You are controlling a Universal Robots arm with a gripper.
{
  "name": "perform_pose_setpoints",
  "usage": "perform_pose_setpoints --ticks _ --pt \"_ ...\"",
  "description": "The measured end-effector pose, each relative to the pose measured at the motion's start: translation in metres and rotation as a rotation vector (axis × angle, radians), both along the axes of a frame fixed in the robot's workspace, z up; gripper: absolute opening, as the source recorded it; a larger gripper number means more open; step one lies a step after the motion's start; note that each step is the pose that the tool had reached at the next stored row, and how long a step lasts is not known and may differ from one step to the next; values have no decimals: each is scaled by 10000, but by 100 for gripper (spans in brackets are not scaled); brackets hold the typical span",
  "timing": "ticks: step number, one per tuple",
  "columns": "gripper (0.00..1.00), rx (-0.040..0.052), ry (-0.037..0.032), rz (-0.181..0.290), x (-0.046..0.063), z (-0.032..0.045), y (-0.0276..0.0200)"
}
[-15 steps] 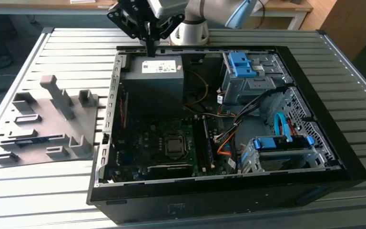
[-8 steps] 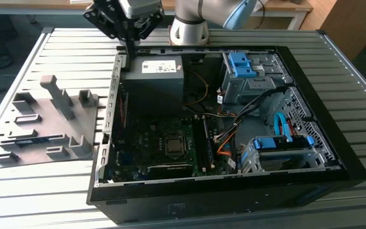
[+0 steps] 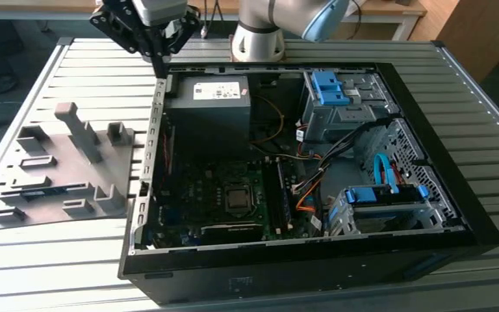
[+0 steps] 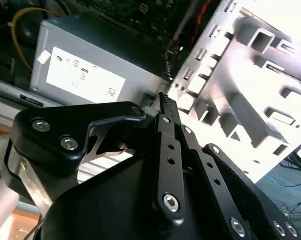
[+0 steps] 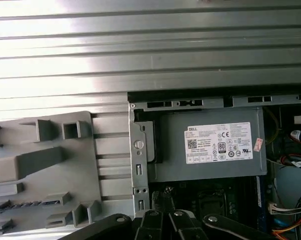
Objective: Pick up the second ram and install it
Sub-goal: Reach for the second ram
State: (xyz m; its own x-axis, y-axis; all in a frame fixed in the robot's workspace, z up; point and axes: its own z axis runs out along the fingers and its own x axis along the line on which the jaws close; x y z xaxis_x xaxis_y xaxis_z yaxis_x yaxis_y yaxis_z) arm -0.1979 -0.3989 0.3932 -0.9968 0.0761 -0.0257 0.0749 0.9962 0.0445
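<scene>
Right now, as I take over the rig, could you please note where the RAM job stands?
Gripper: shut, empty, poised over a corner of the computer case, beside the power supply.
Second ram: apparently the dark strip lying in a slot of the grey tray, on the exterior view's left of the case.
Done: nothing that shows.
Left: the ram is neither picked up nor installed.

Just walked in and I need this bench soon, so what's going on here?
A robot arm's hand hangs over the corner of an open computer case on the exterior view's left, beside the power supply and the grey moulded tray. Its fingers are closed and hold nothing. The case lies on the slatted table with its motherboard exposed.
</scene>
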Motion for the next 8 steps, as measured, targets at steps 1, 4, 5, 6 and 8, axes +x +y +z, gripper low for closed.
perform_pose_setpoints --ticks 1,4,5,6,8 --pt "10 0 0 -1 -26 0 0" --pt "10 0 0 -2 -107 0 0" --pt "10 0 0 -2 -133 0 -1" --pt "10 -1 0 -1 -161 0 -1" --pt "10 0 0 0 -213 0 -1"
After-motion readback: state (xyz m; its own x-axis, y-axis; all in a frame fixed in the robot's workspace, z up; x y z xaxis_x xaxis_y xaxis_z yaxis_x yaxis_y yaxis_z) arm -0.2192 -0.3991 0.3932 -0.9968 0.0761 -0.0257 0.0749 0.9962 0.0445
